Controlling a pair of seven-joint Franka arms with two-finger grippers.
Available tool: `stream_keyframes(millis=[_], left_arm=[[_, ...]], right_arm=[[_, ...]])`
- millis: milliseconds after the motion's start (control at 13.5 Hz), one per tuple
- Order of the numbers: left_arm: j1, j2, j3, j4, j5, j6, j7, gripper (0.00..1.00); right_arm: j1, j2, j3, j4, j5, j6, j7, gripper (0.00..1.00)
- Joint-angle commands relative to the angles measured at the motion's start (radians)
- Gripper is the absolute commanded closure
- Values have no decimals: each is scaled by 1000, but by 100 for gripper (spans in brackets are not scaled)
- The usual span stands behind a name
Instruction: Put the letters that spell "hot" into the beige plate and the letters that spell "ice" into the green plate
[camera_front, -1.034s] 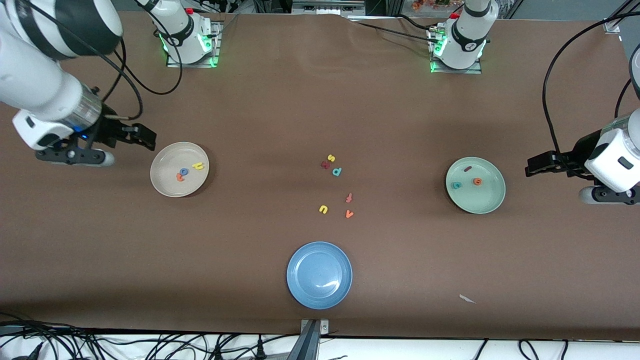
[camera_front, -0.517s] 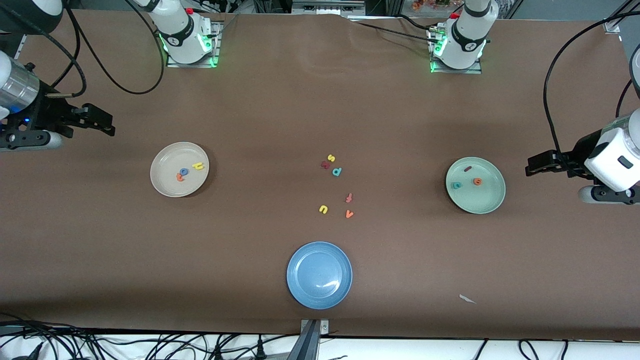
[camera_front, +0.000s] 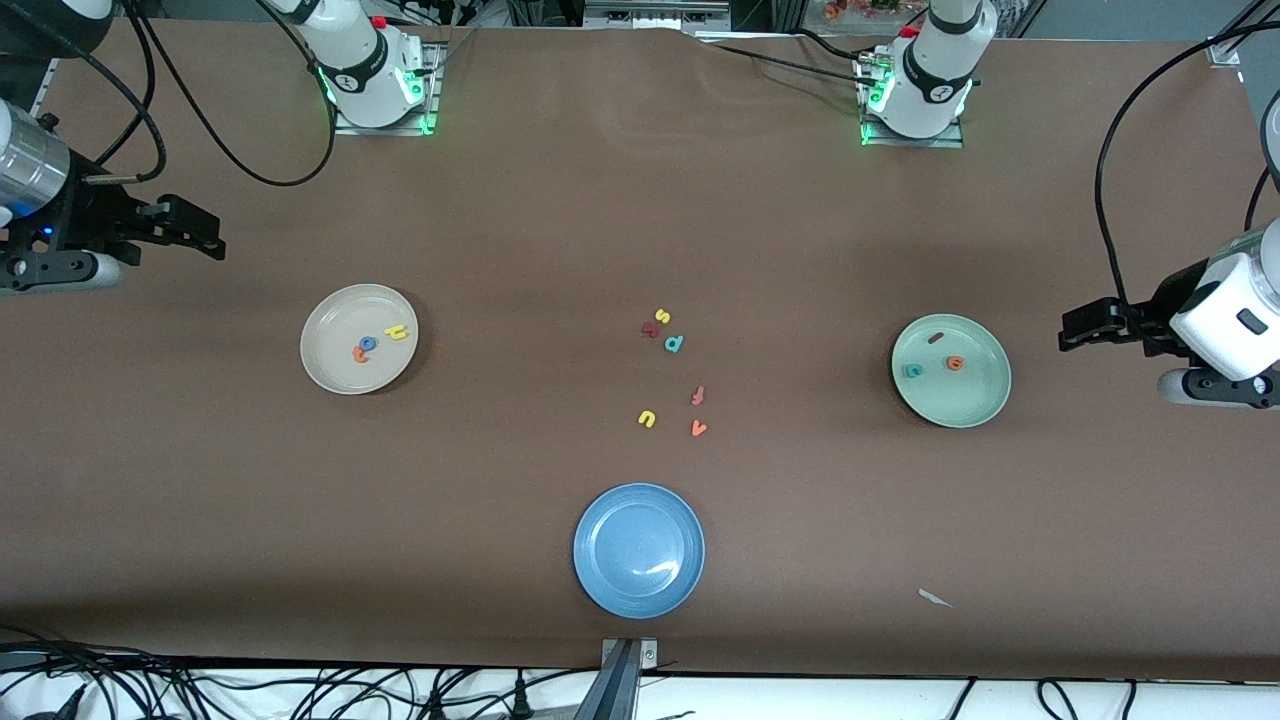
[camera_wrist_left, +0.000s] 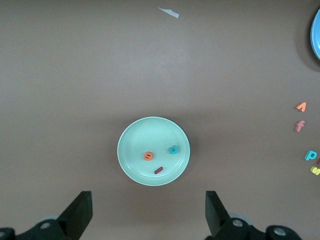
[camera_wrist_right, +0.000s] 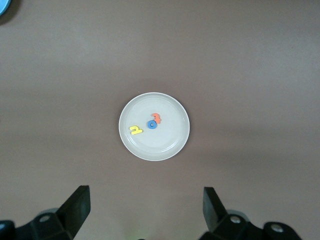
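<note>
Sitting in the beige plate (camera_front: 318, 362) are h, o, t; the green plate (camera_front: 975, 402) has i, c, e. The left gripper (camera_wrist_left: 148, 216) and right gripper (camera_wrist_right: 145, 212) are wide open and empty, so the job looks done.

Robotics lab: two arm bases (camera_front: 375, 75) bolted to a brown-covered bench (camera_front: 600, 220), loose cables (camera_front: 300, 690) along its edge.

Brown table (camera_front: 560, 220): 3 plates, loose letters, scrap.
</note>
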Motion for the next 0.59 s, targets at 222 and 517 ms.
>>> stream_keyframes(millis=[222, 517], left_arm=[[-6, -24, 7, -17, 23, 3, 32, 1], [-6, -24, 7, -17, 23, 3, 32, 1]], right_arm=[[17, 37, -8, 48, 10, -32, -17, 0], [11, 34, -16, 48, 11, -37, -32, 0]])
